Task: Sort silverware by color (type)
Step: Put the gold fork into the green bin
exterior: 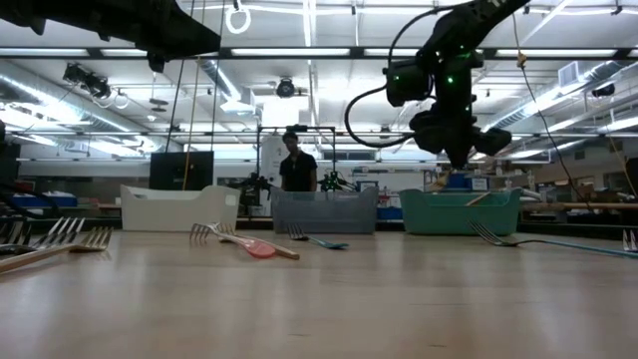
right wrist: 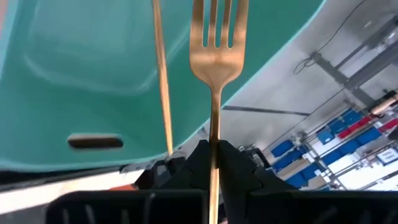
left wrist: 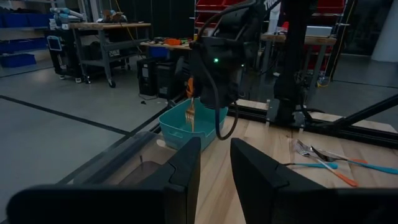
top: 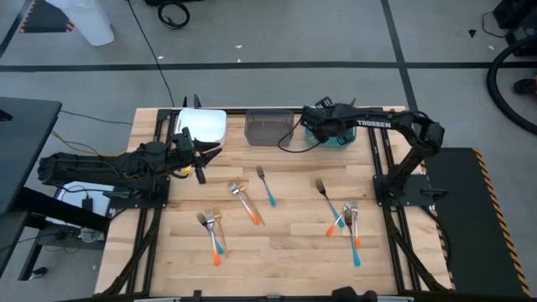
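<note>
Gold fork: your right gripper (right wrist: 211,163) pinches a thin all-gold metal fork (right wrist: 216,56) by its handle, tines pointing away from the wrist.
Right gripper: you have it clamped tight on the gold fork, up above the teal plastic rectangular bin (top: 336,137) at the back of the table. In the left wrist view you can see the fork (left wrist: 191,113) hanging tines-down over that bin (left wrist: 180,127).
Inside the teal bin: you can see another slim gold handle (right wrist: 162,74) lying there, just beside the held fork.
Left gripper: your left gripper (top: 214,154) has its two dark fingers (left wrist: 184,169) a little apart, with nothing between them. It hovers just in front of the white plastic rectangular bin (top: 204,126).
Grey bin: you have a grey plastic rectangular bin (top: 268,128) between the white one and the teal one.
Other silverware: you have small forks with silver heads and blue or orange handles lying on the light wooden table (top: 285,243). A blue-handled fork (top: 267,187) lies near the middle. A pair (top: 213,233) lies near your left arm. A small bunch (top: 347,223) lies near your right arm.
Room behind: you can see a person in dark clothes (exterior: 296,165) standing far behind the bins.
</note>
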Robot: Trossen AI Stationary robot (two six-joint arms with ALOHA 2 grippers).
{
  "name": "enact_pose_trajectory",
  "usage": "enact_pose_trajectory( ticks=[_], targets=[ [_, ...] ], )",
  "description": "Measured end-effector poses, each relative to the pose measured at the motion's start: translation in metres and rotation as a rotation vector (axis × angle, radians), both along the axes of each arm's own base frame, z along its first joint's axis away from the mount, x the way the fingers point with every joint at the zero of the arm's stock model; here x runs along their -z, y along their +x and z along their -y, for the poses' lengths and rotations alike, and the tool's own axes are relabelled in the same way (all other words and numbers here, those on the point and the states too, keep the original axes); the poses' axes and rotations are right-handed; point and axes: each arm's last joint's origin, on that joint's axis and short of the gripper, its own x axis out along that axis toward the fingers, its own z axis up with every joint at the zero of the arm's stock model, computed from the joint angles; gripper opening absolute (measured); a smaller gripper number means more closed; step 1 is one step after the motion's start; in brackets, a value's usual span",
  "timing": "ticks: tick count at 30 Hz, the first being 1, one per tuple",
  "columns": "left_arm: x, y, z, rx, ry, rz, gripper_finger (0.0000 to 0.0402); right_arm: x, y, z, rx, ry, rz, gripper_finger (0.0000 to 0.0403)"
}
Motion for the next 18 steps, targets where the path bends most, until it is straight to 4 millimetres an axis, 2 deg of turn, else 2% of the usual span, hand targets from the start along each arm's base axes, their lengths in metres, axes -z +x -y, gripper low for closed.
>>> enact_pose_trajectory(
  ticks=[10,18],
  targets=[
    [0.0,0.0,0.0,0.0,0.0,0.0,0.0096,0.017,0.003,0.002,-0.062,-0.019,0.036,0.0022],
    [0.0,0.0,0.0,0.0,0.0,0.0,0.0096,0.037,-0.001,-0.003,-0.085,0.073,0.082,0.002]
  ],
)
